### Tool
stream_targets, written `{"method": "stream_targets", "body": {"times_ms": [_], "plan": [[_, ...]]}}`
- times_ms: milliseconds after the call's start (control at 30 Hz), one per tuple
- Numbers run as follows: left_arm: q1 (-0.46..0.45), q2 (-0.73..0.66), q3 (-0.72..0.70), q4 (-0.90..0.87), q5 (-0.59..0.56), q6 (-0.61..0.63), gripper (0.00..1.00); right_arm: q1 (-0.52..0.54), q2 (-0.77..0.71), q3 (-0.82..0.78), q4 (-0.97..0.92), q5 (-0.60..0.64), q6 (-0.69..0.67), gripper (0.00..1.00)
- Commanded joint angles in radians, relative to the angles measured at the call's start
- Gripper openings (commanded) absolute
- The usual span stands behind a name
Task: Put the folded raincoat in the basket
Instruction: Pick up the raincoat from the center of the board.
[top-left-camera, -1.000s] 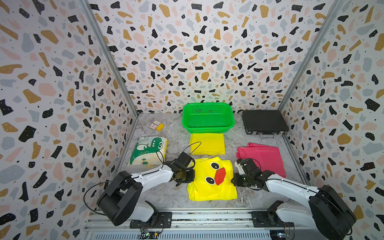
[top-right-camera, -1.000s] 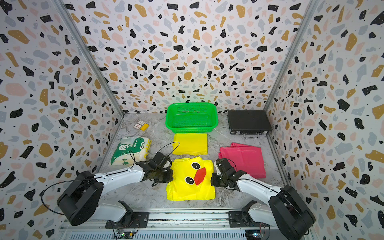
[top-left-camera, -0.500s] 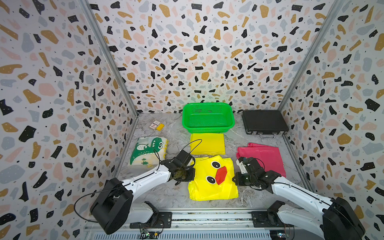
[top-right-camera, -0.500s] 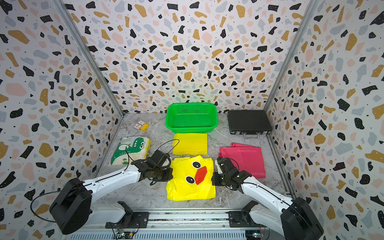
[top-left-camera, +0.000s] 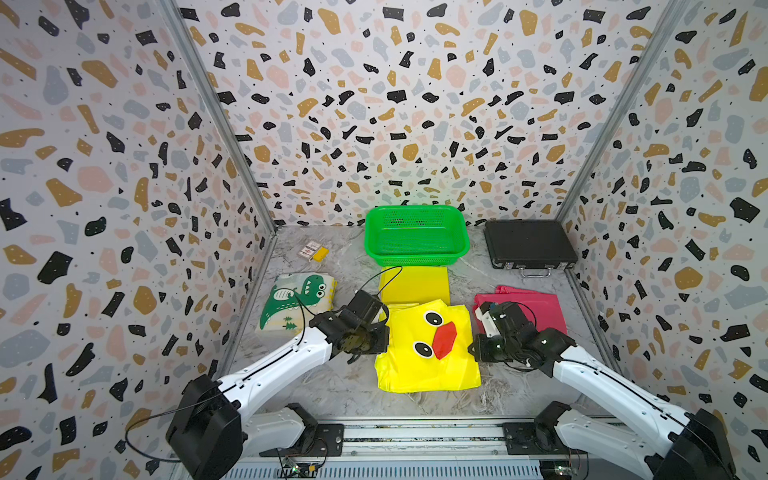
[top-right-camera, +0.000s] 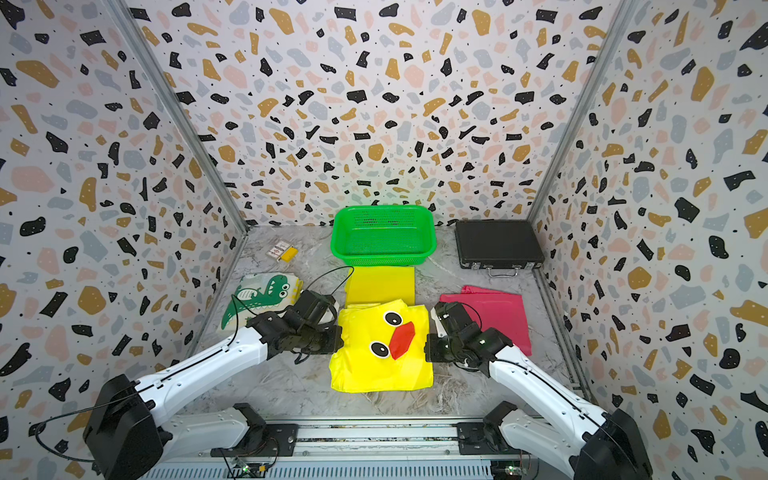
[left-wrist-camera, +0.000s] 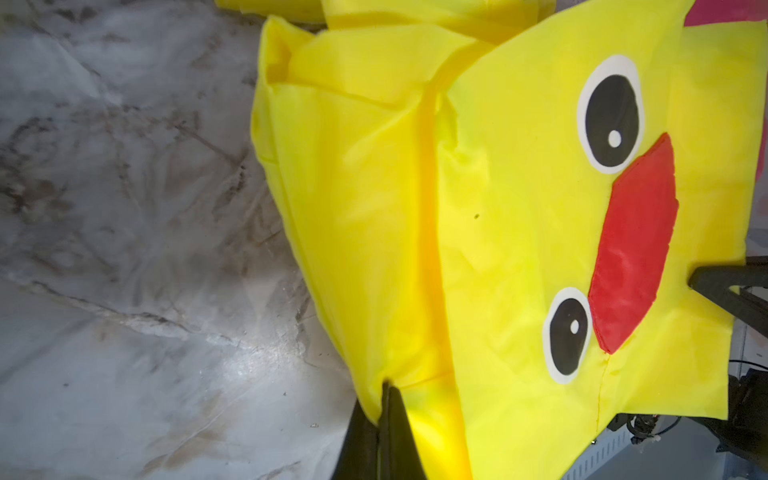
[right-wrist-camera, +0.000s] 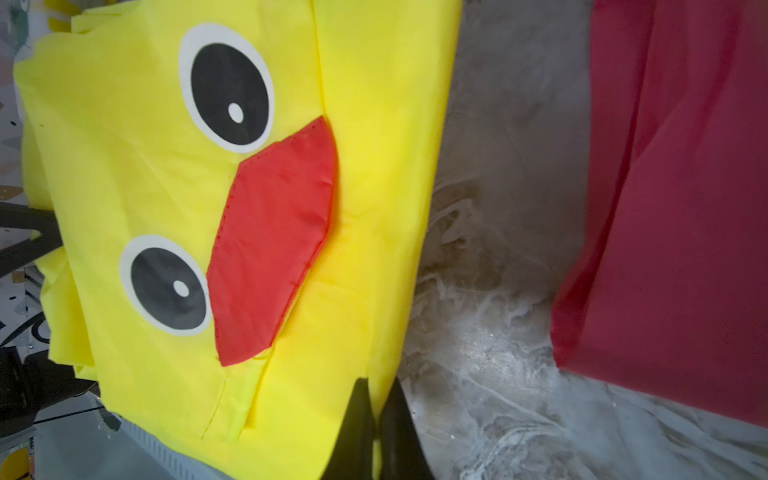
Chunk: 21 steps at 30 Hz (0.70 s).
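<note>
Two arms have stretched further forward than a second ago, elbows lower now, and the duck raincoat (top-left-camera: 424, 365) slung between them has crept a little toward the back wall. The left gripper (left-wrist-camera: 384, 386) is pinched tight on one side edge of it and the right gripper (right-wrist-camera: 376, 382) is pinched tight on the opposite edge, thin black fingers pressed together with yellow cloth between. It hangs out in front of the basket (top-left-camera: 417, 259), not in it, its far edge overlapping a plain yellow cloth (top-left-camera: 415, 284) that lies between the two. I count four folded cloths in all: the duck one, the plain yellow, a pink one (top-left-camera: 536, 307) beside the right arm and a dinosaur-print one (top-left-camera: 299, 299) beside the left. One basket, one black briefcase (top-left-camera: 528, 243) with a metal handle, and a couple of little cards (top-left-camera: 312, 251) at the back left. The raincoat is slick, shiny fabric, creased, with two round black-and-white eyes and a stitched red beak. The basket is bright green plastic, rectangular, mesh-sided with a rounded rim. The floor (top-left-camera: 332, 386) is grey and marbled.
</note>
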Motion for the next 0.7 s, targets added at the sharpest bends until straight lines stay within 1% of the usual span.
{"method": "stream_targets", "body": {"times_ms": [0,133,267,333,433,500,600,667], "plan": [[-0.001,0.018,0.076,-0.061,-0.052,-0.011,0.00,0.002,0.029,0.091,-0.119,0.039,-0.042,0.00],[-0.001,0.060,0.157,-0.077,-0.064,-0.012,0.00,0.003,0.085,0.166,-0.132,0.036,-0.071,0.00],[0.000,0.095,0.231,-0.073,-0.112,0.000,0.00,0.000,0.151,0.234,-0.139,0.041,-0.104,0.00],[0.002,0.117,0.275,-0.074,-0.131,0.015,0.00,-0.002,0.181,0.261,-0.136,0.044,-0.112,0.00],[0.011,0.176,0.366,-0.122,-0.153,0.048,0.00,-0.010,0.226,0.308,-0.132,0.041,-0.135,0.00],[0.020,0.217,0.422,-0.147,-0.156,0.070,0.00,-0.029,0.253,0.342,-0.134,0.027,-0.152,0.00],[0.045,0.252,0.463,-0.140,-0.151,0.088,0.00,-0.082,0.280,0.384,-0.132,-0.008,-0.176,0.00],[0.076,0.272,0.484,-0.127,-0.118,0.093,0.00,-0.118,0.298,0.408,-0.133,-0.033,-0.196,0.00]]}}
